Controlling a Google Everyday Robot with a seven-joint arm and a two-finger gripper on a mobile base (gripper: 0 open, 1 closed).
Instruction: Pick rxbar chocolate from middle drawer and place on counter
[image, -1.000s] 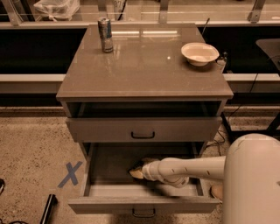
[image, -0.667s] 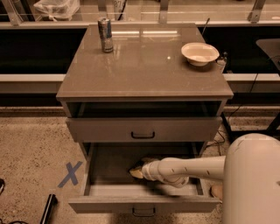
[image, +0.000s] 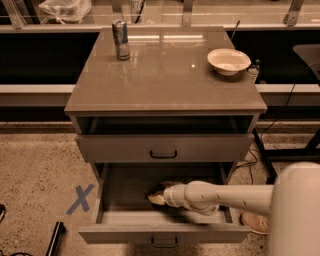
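Observation:
The middle drawer (image: 165, 218) is pulled out below the grey cabinet's shut upper drawer, and its dark floor shows. My gripper (image: 156, 198) is low inside it, near the middle of the floor, at the end of the pale arm (image: 225, 197) that reaches in from the right. The rxbar chocolate does not show; the floor around and under the gripper is dark and partly covered by the arm. The counter (image: 165, 75) is the glossy grey-brown top of the cabinet, above both drawers.
A slim silver can (image: 120, 39) stands at the counter's back left and a pale bowl (image: 228, 61) at its back right. My robot's white body (image: 295, 210) fills the lower right. A blue X (image: 80, 198) marks the speckled floor at left.

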